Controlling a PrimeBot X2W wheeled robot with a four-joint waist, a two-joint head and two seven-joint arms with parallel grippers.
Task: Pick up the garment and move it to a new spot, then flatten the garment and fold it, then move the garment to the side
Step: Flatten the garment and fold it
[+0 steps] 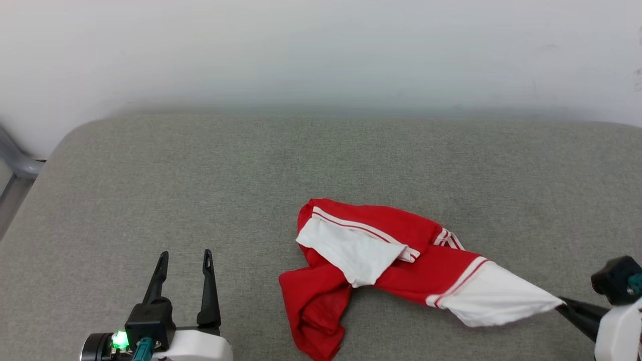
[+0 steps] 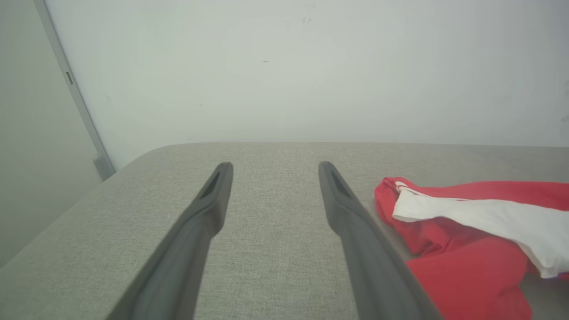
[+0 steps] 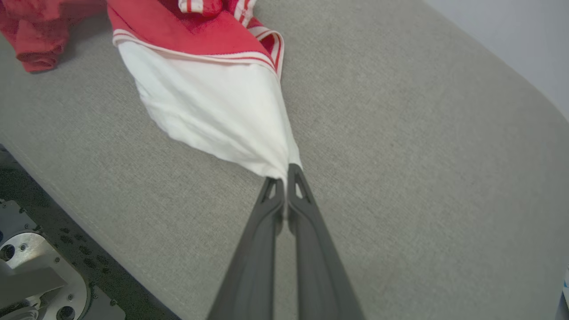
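- Garment (image 1: 431,271), a red short-sleeved cloth T-shirt with white sleeves and red-and-white striped trim, crumpled on the grey woven padded surface (image 1: 251,165), spread from the centre of the head view toward 4 o'clock.
- At 7 o'clock of the head view: left gripper (image 1: 185,254), two long dark fingers spread wide and pointing to 12 o'clock, holding nothing, clear of the cloth at its 3 o'clock.
- In the left wrist view: left gripper (image 2: 275,166) with bare grey surface between its fingers; garment (image 2: 466,249) at 4 o'clock, just beside the right-hand finger and partly hidden behind it.
- Near the heap's middle: one white sleeve folded over the red body; red hem bunched toward 6 o'clock.
- Further toward 4 o'clock: other white sleeve stretched out to a narrow point.
- At 4 o'clock of the head view: right gripper (image 1: 562,301), jaws pressed together on that sleeve's tip.
- In the right wrist view: right gripper (image 3: 284,175) pinching the sleeve's edge; garment (image 3: 213,102) fanning out toward 11 o'clock.
- At 12 o'clock of the head view, beyond the surface: plain white wall (image 1: 321,50).
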